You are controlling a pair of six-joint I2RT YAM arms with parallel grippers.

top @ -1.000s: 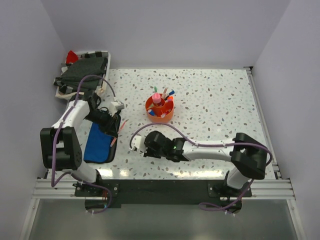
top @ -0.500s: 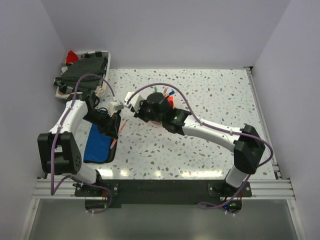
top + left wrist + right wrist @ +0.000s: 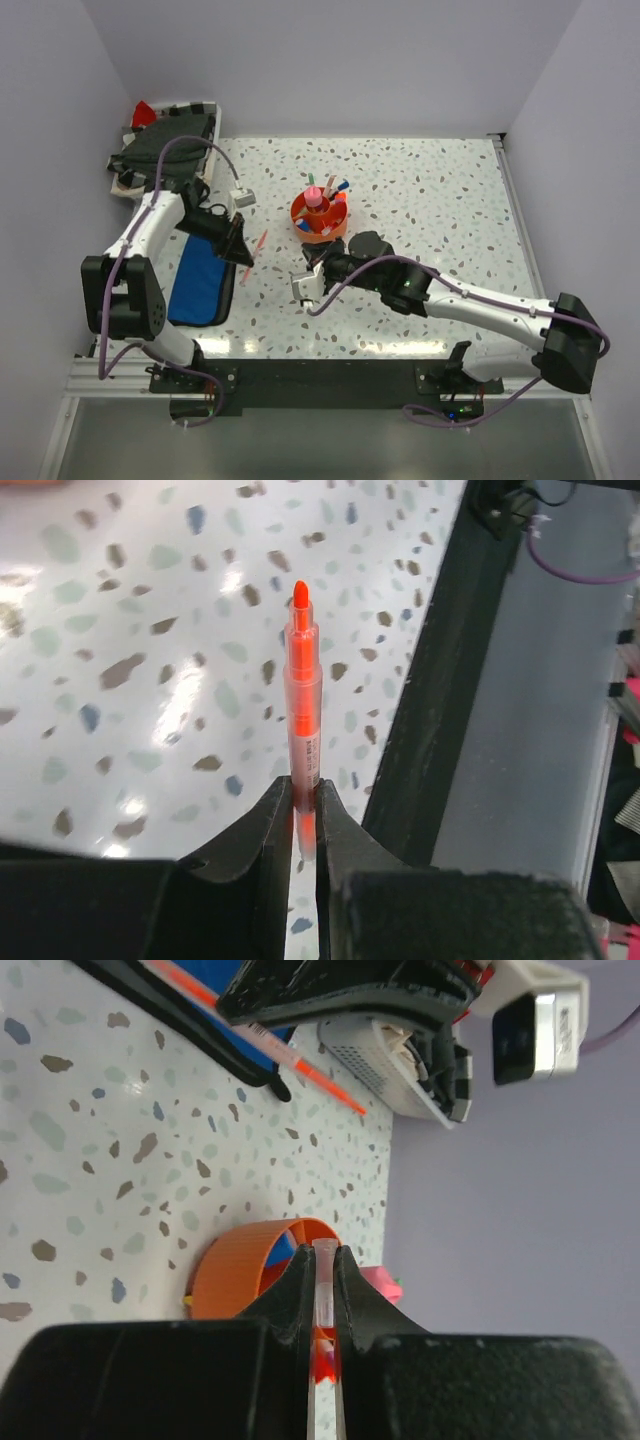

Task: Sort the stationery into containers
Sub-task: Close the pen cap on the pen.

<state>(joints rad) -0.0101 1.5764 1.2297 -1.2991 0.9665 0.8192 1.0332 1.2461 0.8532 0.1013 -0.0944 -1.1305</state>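
Left gripper [image 3: 303, 788] is pinching one translucent orange plastic pen [image 3: 302, 680]; right gripper [image 3: 323, 1260] is clamping one thin clear-and-red pen [image 3: 322, 1305], showing only wrist-side.

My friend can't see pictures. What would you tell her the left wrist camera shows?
The black left tool pinches the end of a see-through orange pen, which points straight away from the camera. Behind it is a white speckled table, with a black strip running along its right edge.

Pouch [image 3: 200, 285] near-left of organiser [image 3: 335, 232], tray [image 3: 214, 122] behind pouch in far-left corner.
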